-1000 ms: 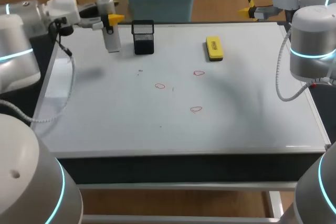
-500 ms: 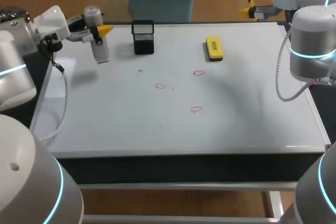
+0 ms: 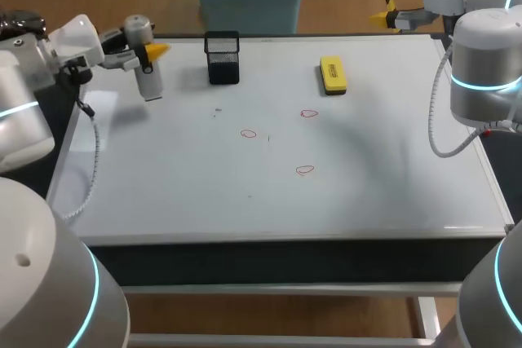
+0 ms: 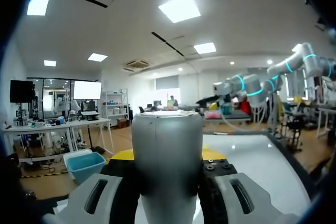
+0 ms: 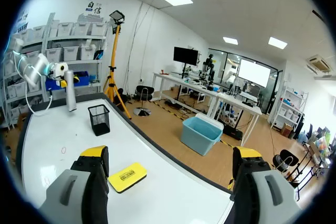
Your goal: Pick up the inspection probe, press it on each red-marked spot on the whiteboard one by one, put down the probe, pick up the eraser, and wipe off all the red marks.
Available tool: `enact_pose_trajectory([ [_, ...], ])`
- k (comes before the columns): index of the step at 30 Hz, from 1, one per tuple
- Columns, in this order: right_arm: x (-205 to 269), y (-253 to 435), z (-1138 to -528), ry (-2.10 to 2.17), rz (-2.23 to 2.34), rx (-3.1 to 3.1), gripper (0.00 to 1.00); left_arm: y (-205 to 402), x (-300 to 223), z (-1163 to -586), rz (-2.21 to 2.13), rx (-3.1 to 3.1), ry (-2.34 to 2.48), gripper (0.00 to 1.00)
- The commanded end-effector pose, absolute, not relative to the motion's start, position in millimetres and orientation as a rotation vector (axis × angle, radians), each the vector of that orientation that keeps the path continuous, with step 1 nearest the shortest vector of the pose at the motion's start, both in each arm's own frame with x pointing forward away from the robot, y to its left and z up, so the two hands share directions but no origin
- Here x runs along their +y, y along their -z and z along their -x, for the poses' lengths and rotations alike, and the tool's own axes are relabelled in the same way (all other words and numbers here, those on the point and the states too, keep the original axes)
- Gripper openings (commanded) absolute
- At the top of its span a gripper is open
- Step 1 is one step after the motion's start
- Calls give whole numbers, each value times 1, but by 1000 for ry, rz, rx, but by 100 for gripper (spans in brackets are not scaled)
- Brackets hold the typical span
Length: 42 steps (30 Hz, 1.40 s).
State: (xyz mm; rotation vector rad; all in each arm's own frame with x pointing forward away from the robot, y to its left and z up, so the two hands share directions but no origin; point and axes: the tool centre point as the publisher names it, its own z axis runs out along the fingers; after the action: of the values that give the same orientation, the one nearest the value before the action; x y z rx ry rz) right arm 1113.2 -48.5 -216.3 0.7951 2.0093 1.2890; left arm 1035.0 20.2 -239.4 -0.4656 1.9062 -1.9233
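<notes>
**So the inspection probe (image 3: 145,63) is up in the left end effector (image 3: 148,53), at the far-left corner of the whiteboard (image 3: 367,177)**

Caveats first. In the left wrist view the probe's grey barrel fills the middle, so its lower end is cut off. Only slivers of the yellow tips peek out on either side. From the head view I honestly can't tell if the probe's bottom touches the board or hangs just above it. There's a soft shadow beside it, that's all.

The left end effector is clamped on the barrel from both sides, with the probe roughly upright. That arm comes in over the board's left edge.

The right end effector (image 5: 170,153) sits off the far-right corner, fingers spread wide with nothing between them. In the head view it's partly hidden behind the arm's own links.

Three red marks (image 3: 248,133) sit mid-board, well apart from the probe, tiny and faint. The yellow eraser (image 3: 332,74) lies flat near the far edge. A black mesh cup (image 3: 222,58) stands between it and the probe.
</notes>
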Motion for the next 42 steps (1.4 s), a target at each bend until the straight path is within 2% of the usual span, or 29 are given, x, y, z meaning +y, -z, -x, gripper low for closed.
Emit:
enact_pose_trajectory([
  [1,-49,216,-1114,-1289,-794,2011,100,244,26,-1039,457,1904,1936,0],
  [36,-49,216,-1114,-1289,-794,2011,100,250,31,-1040,507,1897,1928,0],
  [42,-17,238,-1113,-1206,-560,2358,100,250,31,-1040,507,1897,1928,0],
])
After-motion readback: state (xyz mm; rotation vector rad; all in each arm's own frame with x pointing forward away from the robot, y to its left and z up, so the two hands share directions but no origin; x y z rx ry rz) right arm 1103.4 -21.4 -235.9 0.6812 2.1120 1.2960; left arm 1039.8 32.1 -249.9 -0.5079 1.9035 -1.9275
